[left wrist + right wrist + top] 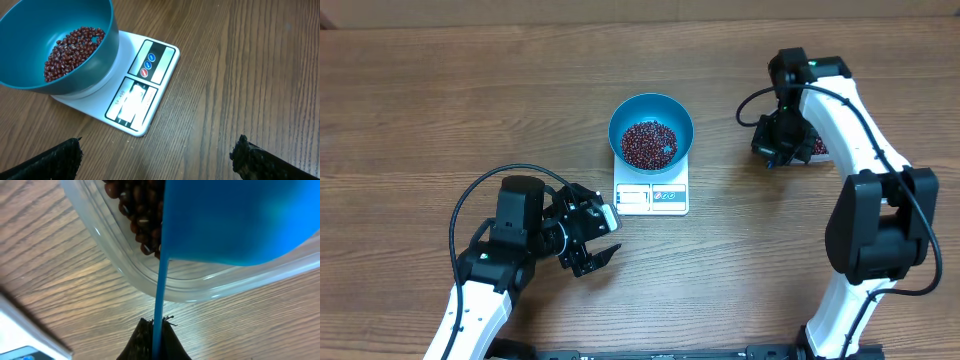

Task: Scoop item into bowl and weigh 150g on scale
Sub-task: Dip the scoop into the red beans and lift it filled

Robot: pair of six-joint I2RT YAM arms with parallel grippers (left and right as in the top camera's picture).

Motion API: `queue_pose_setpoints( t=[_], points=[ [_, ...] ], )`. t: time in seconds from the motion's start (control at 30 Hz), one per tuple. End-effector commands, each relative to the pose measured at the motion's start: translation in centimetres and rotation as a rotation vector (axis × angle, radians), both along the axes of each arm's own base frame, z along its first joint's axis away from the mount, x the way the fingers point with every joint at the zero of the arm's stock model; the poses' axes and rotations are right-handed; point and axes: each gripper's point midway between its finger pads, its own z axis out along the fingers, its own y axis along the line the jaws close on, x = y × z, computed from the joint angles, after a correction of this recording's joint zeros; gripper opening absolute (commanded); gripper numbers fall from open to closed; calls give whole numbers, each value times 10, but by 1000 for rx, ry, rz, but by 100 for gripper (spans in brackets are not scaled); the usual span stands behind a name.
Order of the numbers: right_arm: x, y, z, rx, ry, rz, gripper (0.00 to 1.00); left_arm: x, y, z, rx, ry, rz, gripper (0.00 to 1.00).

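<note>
Overshoot risk: beans [648, 143] lie in the bowl [651, 108] on the scale [651, 197]. Right gripper [154, 326] is clamped on the scoop [240, 220] handle (blade over the tub [117, 267]); a heaped load may spill in transit. Left gripper [603, 238] hangs fully spread, empty.

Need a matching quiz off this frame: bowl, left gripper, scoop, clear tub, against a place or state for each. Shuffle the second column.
Column 1
1. bowl
2. left gripper
3. scoop
4. clear tub

Column 2
A. jaws open, holding nothing
B. clamped in the right gripper
C. transparent, by the scoop on the right side of the table
D. on the scale, with beans inside

Pairs: 1-D, 2-A, 3-B, 4-C
</note>
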Motion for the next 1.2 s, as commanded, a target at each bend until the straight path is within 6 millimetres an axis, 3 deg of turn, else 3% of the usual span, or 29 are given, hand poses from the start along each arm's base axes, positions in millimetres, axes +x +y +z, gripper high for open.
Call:
queue_pose_setpoints(
  t=[0.0,0.33,1.17],
  points=[
    [6,16,33,172,-87,13,4,-1,-1,-2,-3,1,-17,100],
    [7,12,53,346,-133,9,4,-1,-1,-2,-3,1,-17,99],
    [-15,-26,61,444,-84,-39,4,-1,-1,-2,-3,1,-17,99]
  ],
)
